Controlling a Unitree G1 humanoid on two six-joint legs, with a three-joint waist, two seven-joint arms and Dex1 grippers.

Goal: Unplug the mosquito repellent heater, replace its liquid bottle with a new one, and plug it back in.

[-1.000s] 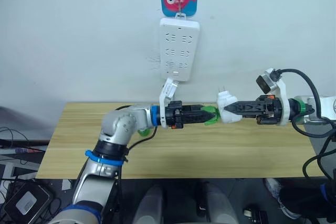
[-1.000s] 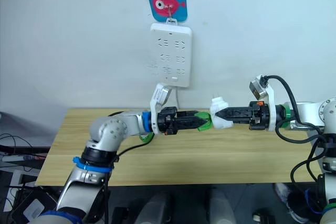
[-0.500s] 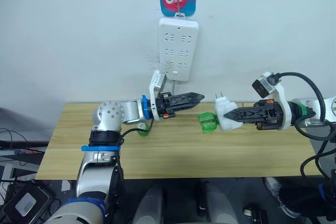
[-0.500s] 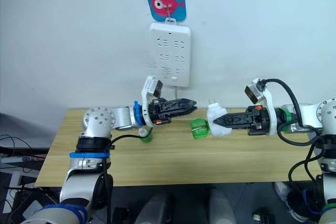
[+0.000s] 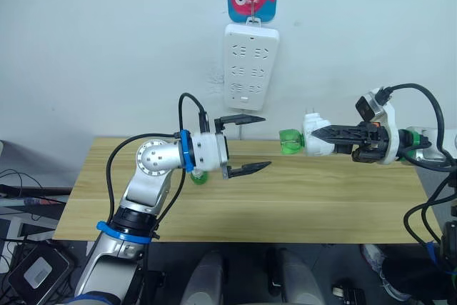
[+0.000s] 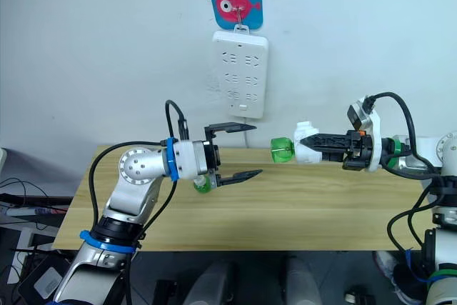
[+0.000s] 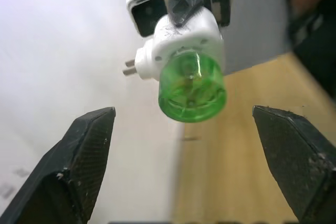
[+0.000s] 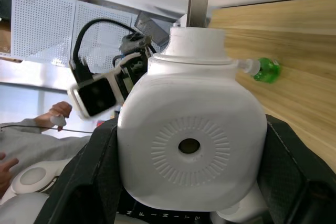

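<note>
On the wall above the wooden table hangs the white power strip, sockets free. Left gripper sits over the table, jaws wide apart, empty. Right gripper is clamped on the mosquito repellent heater, held in the air right of the strip, with a green bottle seated in its end, pointing at the left gripper. A second green bottle lies on the table near the left arm — likely the new one.

Judgement: swap isn't done yet; turning the bottle in the heater again is next. That calls for bringing the left jaws around the bottle and closing them.

Left wrist view shows the prongs and bottle base; right wrist view shows the vent hole.
</note>
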